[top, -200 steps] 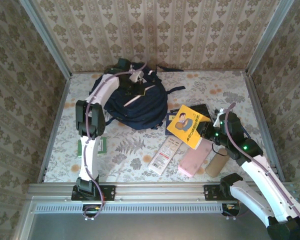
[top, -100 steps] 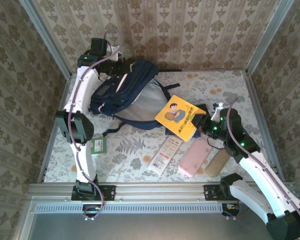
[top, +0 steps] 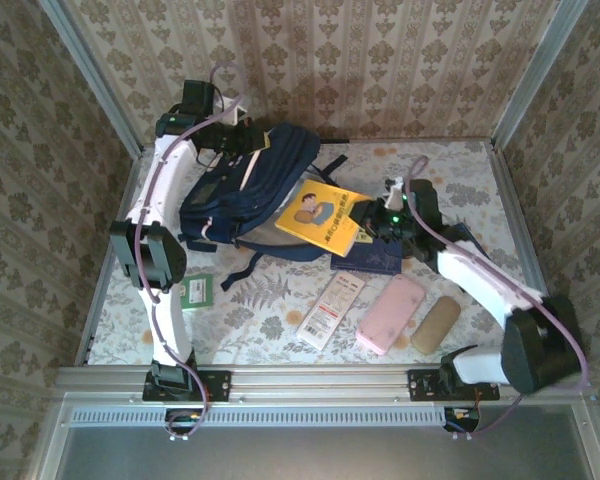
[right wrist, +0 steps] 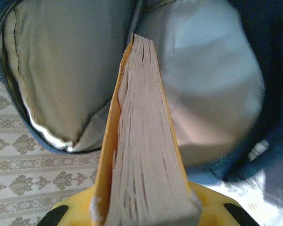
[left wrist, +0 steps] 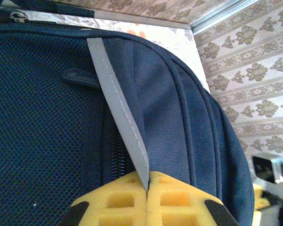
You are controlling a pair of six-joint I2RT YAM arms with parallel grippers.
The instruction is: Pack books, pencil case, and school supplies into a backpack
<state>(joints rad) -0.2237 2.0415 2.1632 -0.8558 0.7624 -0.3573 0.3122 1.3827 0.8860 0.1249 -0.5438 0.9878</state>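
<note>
Presently right jaws clamp the yellow book [top: 320,215] by one end, long axis running left toward the open backpack [top: 228,198]; left jaws pinch its grey strip [left wrist: 127,134].

Backpack [top: 230,190] mouth gapes toward table centre, pale lining [right wrist: 52,70] open inside. Yellow paperback [top: 320,217] hangs before that opening. White packet [top: 330,308], pink pouch [top: 390,313], tan pouch [top: 435,324] crowd near centre; navy book [top: 380,258] beside them. Dark flat item far right.

Left fingers [left wrist: 118,201] and right fingers [right wrist: 213,206] are clamped.
</note>
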